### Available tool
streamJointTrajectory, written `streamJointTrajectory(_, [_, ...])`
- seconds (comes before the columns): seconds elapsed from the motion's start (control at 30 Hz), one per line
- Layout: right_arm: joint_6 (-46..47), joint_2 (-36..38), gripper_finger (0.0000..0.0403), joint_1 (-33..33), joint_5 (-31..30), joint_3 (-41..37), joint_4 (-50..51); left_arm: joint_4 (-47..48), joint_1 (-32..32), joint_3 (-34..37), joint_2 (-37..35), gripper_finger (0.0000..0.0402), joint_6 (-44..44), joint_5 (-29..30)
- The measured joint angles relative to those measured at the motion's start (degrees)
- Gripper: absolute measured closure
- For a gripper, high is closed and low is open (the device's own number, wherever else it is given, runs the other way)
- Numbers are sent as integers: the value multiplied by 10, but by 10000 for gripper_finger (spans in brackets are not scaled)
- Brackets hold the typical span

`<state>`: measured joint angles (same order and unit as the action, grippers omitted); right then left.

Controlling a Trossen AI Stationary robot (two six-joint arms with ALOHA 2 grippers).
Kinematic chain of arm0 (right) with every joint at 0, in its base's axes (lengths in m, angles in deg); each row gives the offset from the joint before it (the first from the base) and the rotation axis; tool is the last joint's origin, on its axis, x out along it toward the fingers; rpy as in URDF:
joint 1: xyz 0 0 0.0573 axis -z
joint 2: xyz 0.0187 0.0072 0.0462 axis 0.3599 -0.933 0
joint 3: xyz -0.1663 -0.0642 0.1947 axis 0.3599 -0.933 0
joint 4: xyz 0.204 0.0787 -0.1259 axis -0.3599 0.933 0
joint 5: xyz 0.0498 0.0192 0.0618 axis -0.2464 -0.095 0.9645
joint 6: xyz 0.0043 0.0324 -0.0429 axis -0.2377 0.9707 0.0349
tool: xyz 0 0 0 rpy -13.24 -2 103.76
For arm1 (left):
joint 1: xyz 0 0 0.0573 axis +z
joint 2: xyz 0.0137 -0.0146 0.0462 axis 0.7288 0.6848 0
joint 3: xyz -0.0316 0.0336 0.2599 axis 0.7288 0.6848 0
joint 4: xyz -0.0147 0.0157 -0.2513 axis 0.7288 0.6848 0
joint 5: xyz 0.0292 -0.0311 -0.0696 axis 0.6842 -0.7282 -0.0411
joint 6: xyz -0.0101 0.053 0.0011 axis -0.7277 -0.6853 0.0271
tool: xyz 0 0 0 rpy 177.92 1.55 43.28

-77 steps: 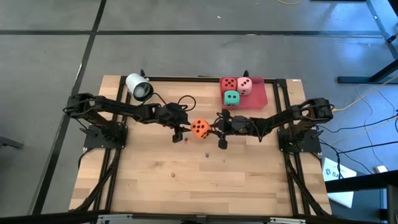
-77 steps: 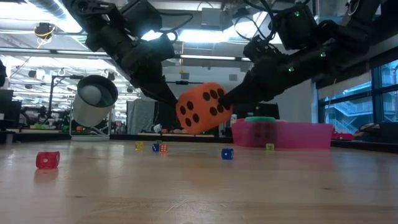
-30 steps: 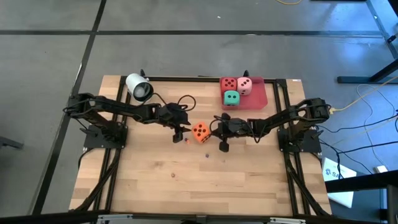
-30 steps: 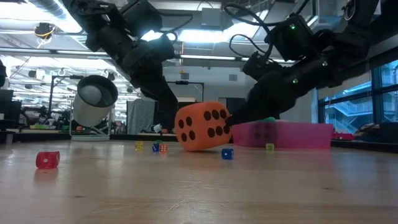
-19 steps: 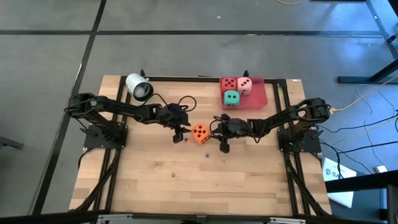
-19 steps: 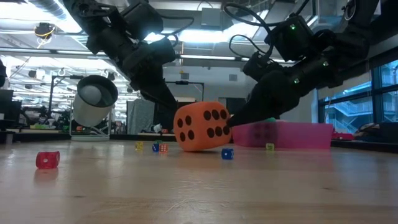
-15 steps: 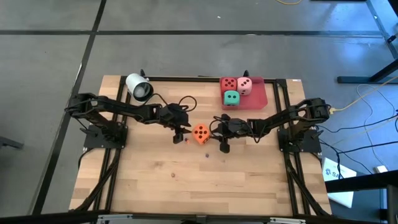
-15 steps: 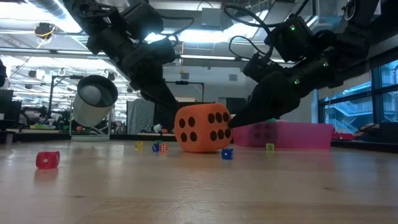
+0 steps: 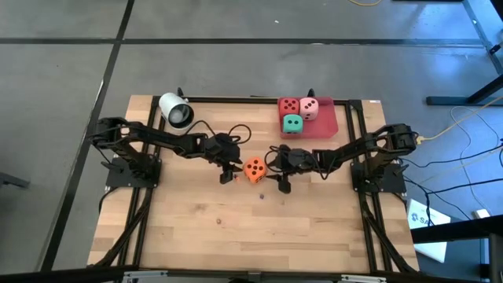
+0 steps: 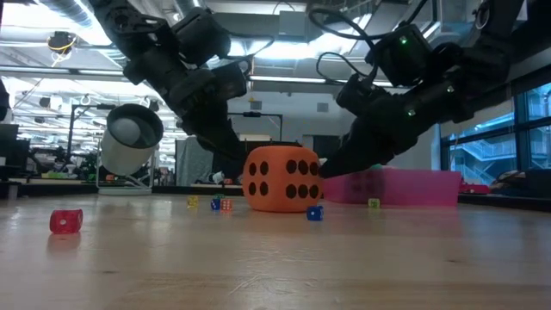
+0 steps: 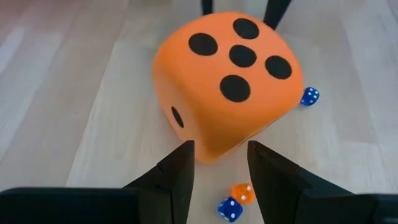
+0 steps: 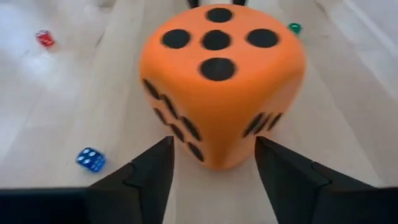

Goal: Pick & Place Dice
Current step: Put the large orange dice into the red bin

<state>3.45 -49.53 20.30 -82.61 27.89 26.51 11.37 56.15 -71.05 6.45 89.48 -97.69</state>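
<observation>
The orange die (image 9: 254,167) rests flat on the wooden table near its middle, five pips up. My left gripper (image 9: 230,167) is open on the die's left. Its fingertips stand on either side of a lower corner (image 11: 210,155) of the die. My right gripper (image 9: 276,169) is open on the die's right, with a finger either side of the die's lower edge (image 12: 214,163). The red die (image 9: 289,104), pink die (image 9: 310,108) and green die (image 9: 292,123) lie in the red tray (image 9: 328,124) at the far right. My left gripper slants down from the table's left, its fingertips (image 11: 185,152) close beside the orange die's lower corner; whether they touch it I cannot tell. My right gripper slants down from the table's right, its fingertips (image 12: 166,146) close to the die's two faces; I cannot tell whether they touch.
A white cylinder (image 9: 174,110) lies at the far left of the table. Several tiny dice are scattered on the wood: a red one (image 10: 66,221), a blue one (image 10: 314,213) and others around the orange die. Cables loop over the arms.
The orange die was tilted against my right gripper's fingertips a second ago. It has tipped down and now sits flat on the table. My left gripper has dipped a little toward the die.
</observation>
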Motion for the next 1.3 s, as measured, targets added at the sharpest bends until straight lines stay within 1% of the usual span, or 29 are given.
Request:
streamJointTrajectory(0.13, [0, 0, 153, 4, -6, 0, -2, -9, 0, 0, 1, 258, 0, -20])
streamJointTrajectory(0.27, [-1, 0, 143, 4, -4, 0, -7, -11, 0, 0, 10, 258, -1, -25])
streamJointTrajectory(0.47, [-5, -6, 144, 4, -4, 0, -14, -48, 0, 0, 40, 258, -6, -25])
streamJointTrajectory(0.63, [-5, -37, 147, 4, -2, 13, -14, -73, 0, -1, 59, 258, -9, -23])
streamJointTrajectory(0.8, [-9, -67, 147, 4, 0, 40, -13, -70, 0, 0, 63, 258, -8, -31])
streamJointTrajectory(0.9, [-23, -69, 147, 5, 20, 45, -19, -67, 0, 1, 63, 258, -7, -34])
streamJointTrajectory(1.13, [-29, -71, 147, 4, 18, 45, -39, -65, -3, 1, 64, 258, -9, -30])
streamJointTrajectory(1.3, [-29, -71, 147, 5, 45, 45, -40, -66, -3, 1, 64, 258, -7, -29])
